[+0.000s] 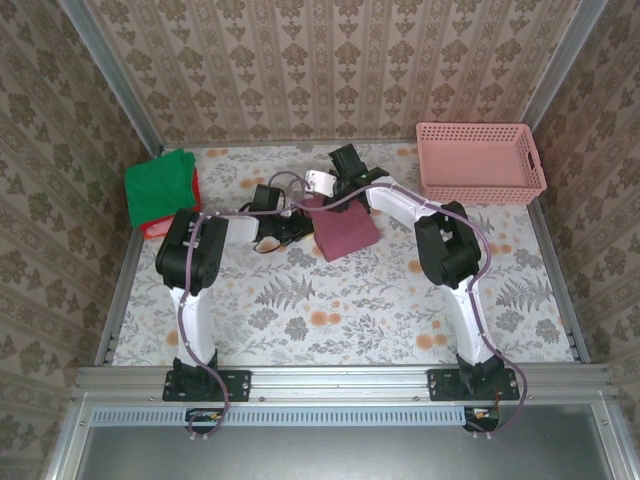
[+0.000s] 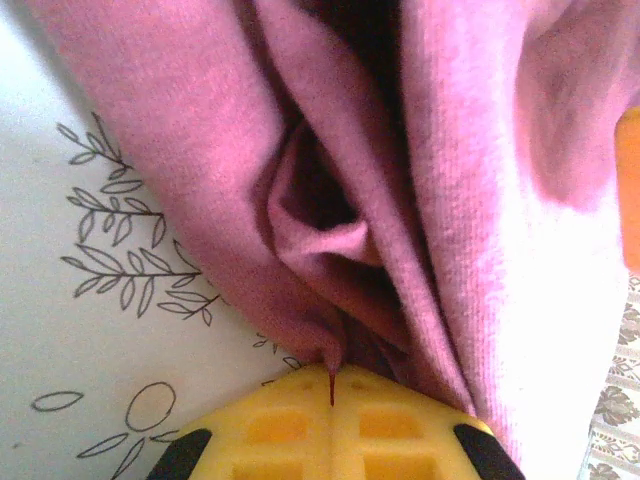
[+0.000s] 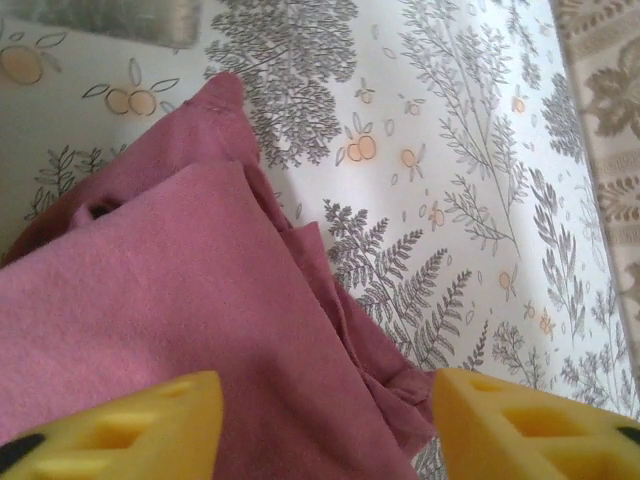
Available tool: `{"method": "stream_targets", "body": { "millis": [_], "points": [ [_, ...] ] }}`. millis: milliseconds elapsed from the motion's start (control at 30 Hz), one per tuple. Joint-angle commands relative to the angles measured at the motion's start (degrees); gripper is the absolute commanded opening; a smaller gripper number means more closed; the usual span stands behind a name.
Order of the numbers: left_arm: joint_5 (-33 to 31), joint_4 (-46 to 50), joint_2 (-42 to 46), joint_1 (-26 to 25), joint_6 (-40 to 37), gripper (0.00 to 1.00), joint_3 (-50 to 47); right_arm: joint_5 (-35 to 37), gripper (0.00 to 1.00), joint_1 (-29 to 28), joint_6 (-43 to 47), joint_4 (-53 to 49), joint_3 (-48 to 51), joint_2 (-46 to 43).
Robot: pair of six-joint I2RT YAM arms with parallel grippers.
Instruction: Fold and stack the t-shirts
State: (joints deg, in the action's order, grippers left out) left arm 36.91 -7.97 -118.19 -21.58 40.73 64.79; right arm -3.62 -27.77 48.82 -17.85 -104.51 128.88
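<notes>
Left gripper (image 2: 332, 385) pinches the maroon t-shirt (image 1: 347, 233), right gripper (image 3: 325, 420) spread above it: mid-fold, next probably needs right clamping too.

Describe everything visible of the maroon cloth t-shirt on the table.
The maroon cloth t-shirt looks like soft knit fabric. It is folded into a rough rectangle with layered, slightly uneven edges, and lies on the floral-patterned table near its middle. One edge bunches into deep creases where the left gripper is shut on a pinch of it. The right gripper hangs over it, its yellow fingers spread open.
</notes>
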Motion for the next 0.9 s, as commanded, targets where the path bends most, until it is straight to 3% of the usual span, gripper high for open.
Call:
{"method": "stream_targets", "body": {
  "millis": [0,167,333,567,733,867],
  "points": [
    [-9.5,5.3,-2.0,2.6,-1.0,0.01,-3.8,-2.6,0.76,1.0,-9.0,6.9,4.4,-6.5],
    [-10.7,4.1,1.9,2.6,0.1,0.14,-5.7,-0.6,0.85,2.8,-27.3,15.4,12.9,-13.4],
    [-13.6,3.6,7.7,2.6,1.1,0.27,-8.4,2.8,0.87,6.1,-47.4,10.1,14.4,-15.3],
    [-16.3,-1.7,13.3,1.1,6.0,0.53,-11.7,-5.8,0.83,10.2,-59.4,4.3,13.7,-10.8],
    [-16.7,-6.1,12.4,-1.8,9.8,0.74,-11.0,-9.5,0.67,10.5,-61.8,1.6,11.3,-6.5],
    [-15.9,-6.2,9.1,-3.7,11.3,0.76,-7.6,-11.8,0.49,10.5,-64.0,1.0,11.1,-4.4]
  ]
}}
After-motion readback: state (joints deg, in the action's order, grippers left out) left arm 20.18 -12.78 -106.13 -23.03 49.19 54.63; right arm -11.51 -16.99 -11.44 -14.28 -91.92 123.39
